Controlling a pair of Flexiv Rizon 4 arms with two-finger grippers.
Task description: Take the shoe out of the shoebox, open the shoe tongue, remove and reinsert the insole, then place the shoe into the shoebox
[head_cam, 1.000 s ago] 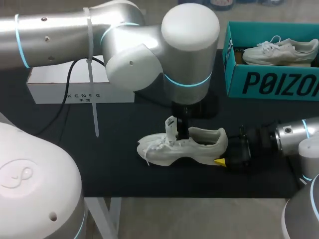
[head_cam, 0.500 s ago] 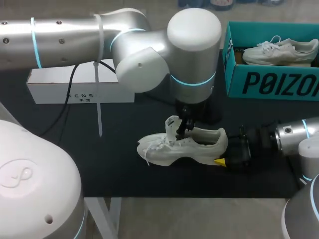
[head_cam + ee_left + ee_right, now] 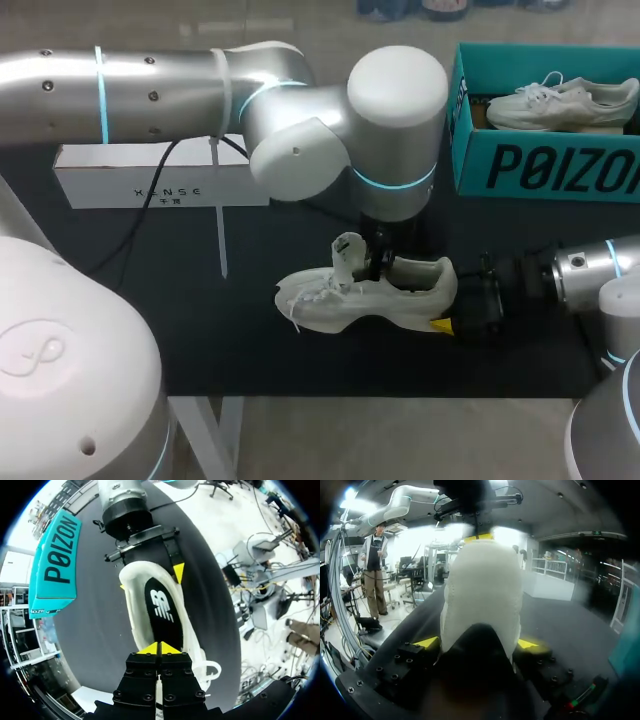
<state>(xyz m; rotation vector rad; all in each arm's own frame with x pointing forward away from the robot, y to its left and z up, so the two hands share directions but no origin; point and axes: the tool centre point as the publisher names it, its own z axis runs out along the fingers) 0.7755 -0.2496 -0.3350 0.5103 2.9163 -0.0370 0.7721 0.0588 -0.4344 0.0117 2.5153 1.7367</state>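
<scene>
Shoebox (image 3: 520, 168) holding white shoe (image 3: 560, 103), second shoe (image 3: 372, 296) outside

White, perhaps cream shoe (image 3: 335, 303); black insole (image 3: 162, 605); teal shoebox (image 3: 545, 165); black table (image 3: 240, 335).

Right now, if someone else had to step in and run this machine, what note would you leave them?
Left end effector: shut, tips down in the shoe's opening at the front end of the insole; I cannot tell whether it pinches it.
Right end effector: shut on the shoe, one finger on each side of the heel.
Things: the shoe is on the table, tongue raised. The shoebox is at the far right and holds a second shoe.
Done: shoe out, tongue open.
Left: pull the insole, reinsert it, return the shoe to the shoebox.
</scene>
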